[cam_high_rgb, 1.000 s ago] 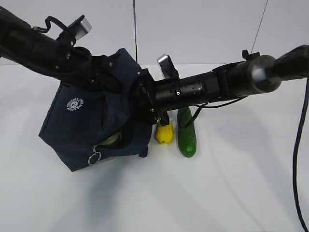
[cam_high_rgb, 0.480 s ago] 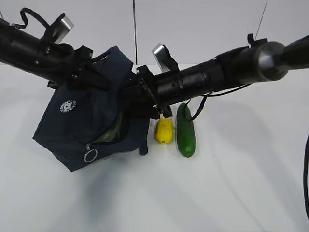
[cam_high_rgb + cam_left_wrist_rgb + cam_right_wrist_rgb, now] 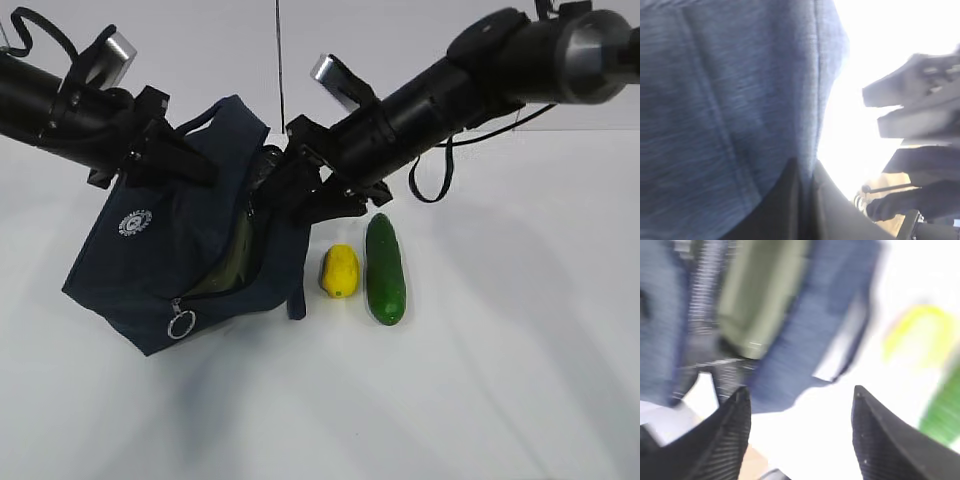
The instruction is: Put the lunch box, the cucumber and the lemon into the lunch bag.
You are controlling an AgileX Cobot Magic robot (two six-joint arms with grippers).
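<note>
Both grippers work at the lunch bag (image 3: 190,250): the left gripper (image 3: 185,165) is clamped shut on its navy fabric, while the right gripper (image 3: 800,425) is partly open and empty at the bag's opening. The right wrist view and the exterior high view show the lunch box (image 3: 757,295) lid inside the bag's opening. Outside, the lemon (image 3: 340,270) lies just beside the cucumber (image 3: 385,268).

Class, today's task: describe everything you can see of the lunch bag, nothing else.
The lunch bag is a boxy dark navy fabric bag with a round white logo, a loop handle on top and a silver ring pull at its low front corner. It hangs tilted, one bottom corner near the table. Its zipper gapes open, and something pale green shows inside. The left gripper holds its upper fabric; the right gripper is at its opening.
</note>
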